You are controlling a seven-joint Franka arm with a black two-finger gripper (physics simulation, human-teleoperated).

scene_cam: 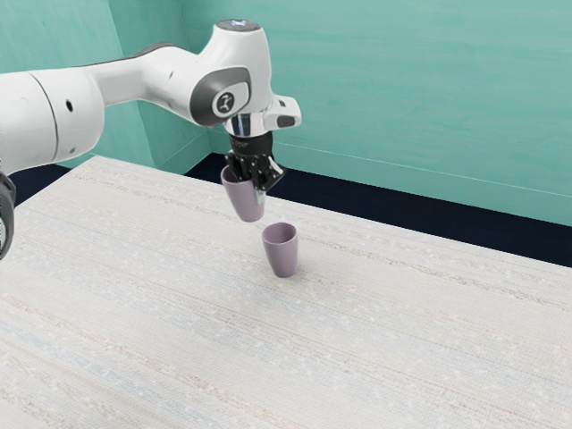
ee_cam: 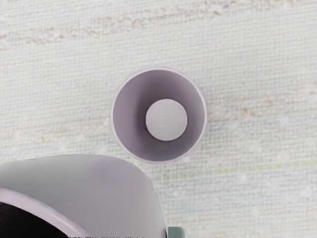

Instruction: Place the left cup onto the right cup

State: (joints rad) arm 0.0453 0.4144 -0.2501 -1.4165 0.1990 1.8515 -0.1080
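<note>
Gripper: black fingers closed narrowly on the rim wall of the held cup, gripping it from two sides.
Held cup: lilac, lifted clear of the table, hanging slightly tilted with its base lowest.
Standing cup: lilac, upright on the table, mouth open upward; it sits lower than the held cup and toward the exterior view's right, near it but not touching.
Wrist view: looks straight down into the standing cup, to its round floor.
Table: pale, woven-looking top.
</note>
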